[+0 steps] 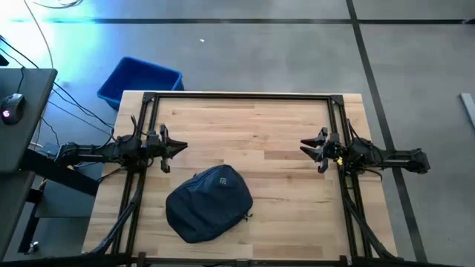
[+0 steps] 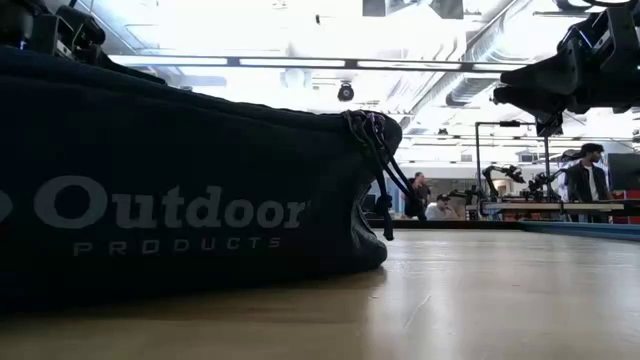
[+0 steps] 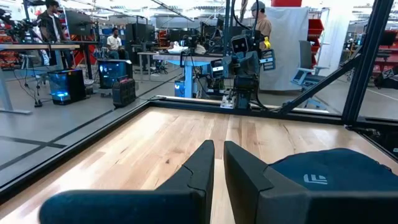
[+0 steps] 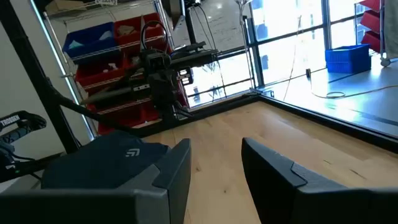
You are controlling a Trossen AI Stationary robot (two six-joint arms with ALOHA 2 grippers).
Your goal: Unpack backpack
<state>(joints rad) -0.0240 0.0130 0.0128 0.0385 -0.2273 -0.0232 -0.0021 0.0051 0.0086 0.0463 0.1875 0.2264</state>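
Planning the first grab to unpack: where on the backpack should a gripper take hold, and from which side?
Probably the zipper cord at the backpack's near-right edge, where it hangs free of the rounded, flat-lying fabric. Come from the right with the right gripper, whose fingers are open; the left gripper is nearly closed.

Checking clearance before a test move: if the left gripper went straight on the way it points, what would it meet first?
Probably nothing on the table: the left gripper points across bare wood toward the right gripper. The backpack lies off to the side.
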